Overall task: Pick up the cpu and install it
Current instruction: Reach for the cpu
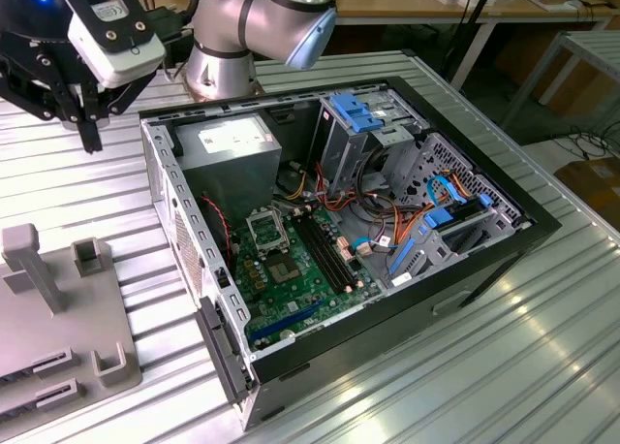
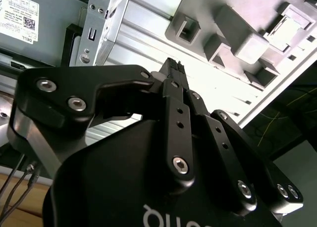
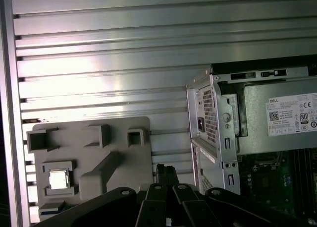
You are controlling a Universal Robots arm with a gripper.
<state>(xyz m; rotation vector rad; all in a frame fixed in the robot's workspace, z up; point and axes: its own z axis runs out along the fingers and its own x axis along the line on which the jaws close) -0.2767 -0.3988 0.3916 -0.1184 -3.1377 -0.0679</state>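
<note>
A ribbed aluminium table (image 1: 542, 366) is carrying the set-up. Nearest, beside the open computer case (image 1: 407, 299) on the exterior view's left, a grey fixture tray (image 3: 129, 157) is holding the cpu (image 3: 58, 180) in a recess. Farther back, off the case's power-supply corner, the gripper (image 2: 173, 64) is hovering, fingers clenched on nothing. Judging by this, the pick-up is pending. Grasping is calling for parted fingers centred over the chip.

Ribbed metal table (image 1: 504, 366): open computer case (image 1: 465, 291), grey fixture tray (image 1: 68, 320) on it.
</note>
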